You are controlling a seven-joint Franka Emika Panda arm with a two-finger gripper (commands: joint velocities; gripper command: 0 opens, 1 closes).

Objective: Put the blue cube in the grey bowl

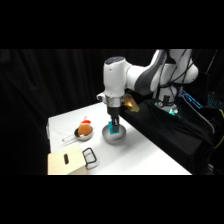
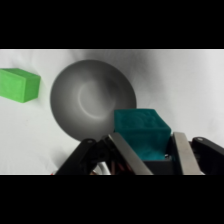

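The gripper hangs straight down over the grey bowl near the middle of the side view, and its two fingers are clamped on the blue cube. In the wrist view the cube sits low and right of centre, held between the two metal fingers, with the bowl filling the middle of the frame behind it. From that angle the cube overlaps the bowl's lower right rim, so it appears to be above the bowl's edge and not over its hollow.

The step in hand looks like the release, and the task seems nearly done. To do it well, I would first bring the cube over the bowl's pale centre in the wrist view, since a drop onto the sloping rim could send it sliding or tipping out. Then lower it until it is just above the bowl's floor and part the fingers slowly, so the cube settles and does not bounce. The bowl is shallow and looks light, so a nudge from a finger could shift it.

A green block lies at the left of the wrist view, apart from the bowl. In the side view a small pan with an orange item sits just left of the bowl; neither is in the way.
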